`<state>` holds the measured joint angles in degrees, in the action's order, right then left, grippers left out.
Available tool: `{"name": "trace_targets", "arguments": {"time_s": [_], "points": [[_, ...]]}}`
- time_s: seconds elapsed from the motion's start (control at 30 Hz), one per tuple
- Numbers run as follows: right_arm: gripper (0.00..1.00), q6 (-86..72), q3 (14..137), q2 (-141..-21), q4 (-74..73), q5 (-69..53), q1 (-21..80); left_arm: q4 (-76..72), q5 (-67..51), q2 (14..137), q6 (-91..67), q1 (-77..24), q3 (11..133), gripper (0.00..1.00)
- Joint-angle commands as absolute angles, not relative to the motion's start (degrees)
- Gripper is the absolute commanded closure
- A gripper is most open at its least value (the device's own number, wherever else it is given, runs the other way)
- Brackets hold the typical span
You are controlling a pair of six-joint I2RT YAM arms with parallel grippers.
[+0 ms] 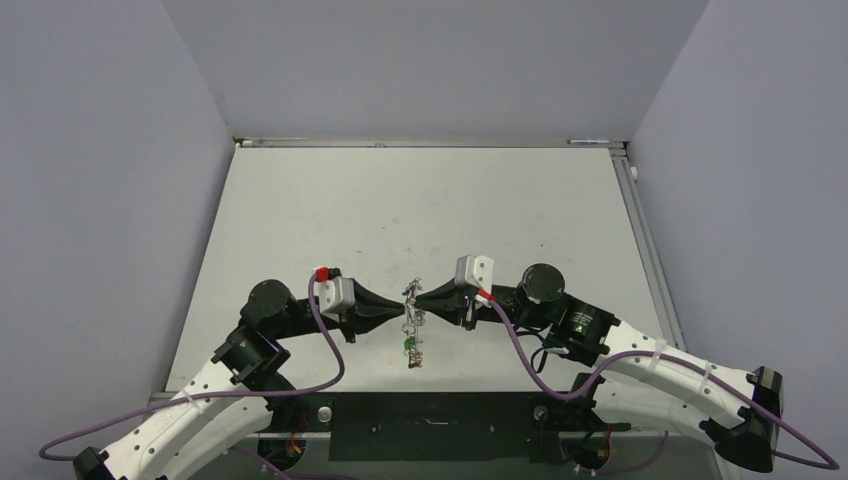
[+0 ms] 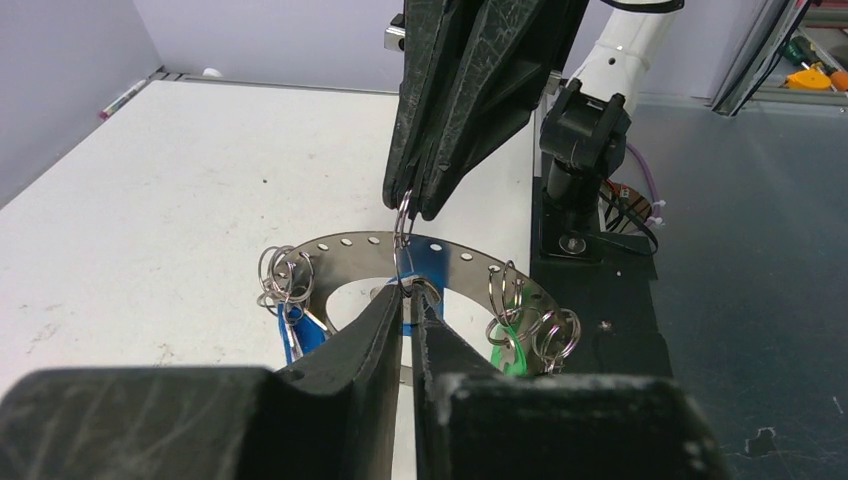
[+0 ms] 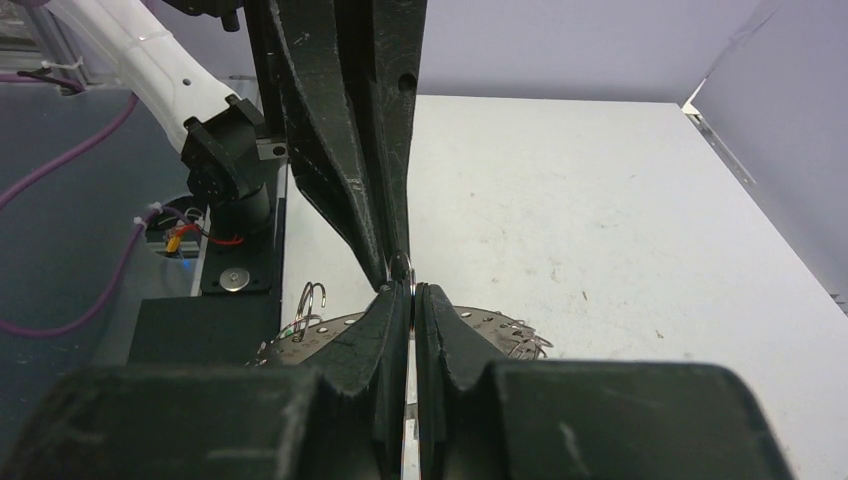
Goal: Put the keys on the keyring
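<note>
The keyring (image 1: 412, 322) hangs between my two grippers above the near middle of the table. In the left wrist view it is a flat grey ring with holes (image 2: 345, 243), with split rings, a blue tag (image 2: 303, 338) and a green tag (image 2: 512, 345) on its rim. My left gripper (image 2: 405, 297) is opening at the thin split ring of a key with a blue tag (image 2: 428, 268). My right gripper (image 3: 411, 290) is shut on a thin wire split ring. Both grippers' fingertips nearly touch, left (image 1: 405, 310) and right (image 1: 422, 303).
A black mounting plate (image 1: 430, 410) with the arm bases runs along the near edge. Purple cables (image 1: 330, 350) loop beside both arms. The white table (image 1: 420, 200) is walled on three sides. The right arm's base (image 2: 575, 150) stands to the right of the grippers.
</note>
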<state>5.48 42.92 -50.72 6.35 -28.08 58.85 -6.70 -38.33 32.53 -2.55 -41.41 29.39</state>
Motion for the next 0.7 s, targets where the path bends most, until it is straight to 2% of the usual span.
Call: {"name": "trace_targets", "arguments": {"time_s": [0.0, 0.07, 0.13, 0.2, 0.4, 0.67], "points": [[0.95, 4.68, 43.25, -48.65, 13.94, -27.79, 58.21, -8.09, -36.39, 32.08, -2.46, -40.93, 30.18, 0.82], [0.95, 4.58, 43.09, -48.67, 13.84, -28.28, 58.21, -8.2, -34.7, 31.07, -2.32, -40.73, 30.2, 0.55], [0.95, 4.49, 42.98, -48.83, 13.8, -28.84, 58.14, -9.27, -33.62, 29.66, -2.33, -40.33, 29.66, 0.47], [0.95, 4.44, 42.98, -48.86, 13.84, -29.19, 58.14, -10.68, -33.24, 28.13, -2.93, -39.77, 29.03, 0.46], [0.95, 3.91, 42.89, -49.53, 15.65, -31.01, 58.08, -17.51, -36.05, 25.45, -7.6, -37.71, 26.7, 0.57], [0.95, 2.56, 43.54, -51.74, 19.25, -33.58, 58.06, -20.2, -40.26, 26.96, -9.32, -36.9, 26.26, 0.58]]}}
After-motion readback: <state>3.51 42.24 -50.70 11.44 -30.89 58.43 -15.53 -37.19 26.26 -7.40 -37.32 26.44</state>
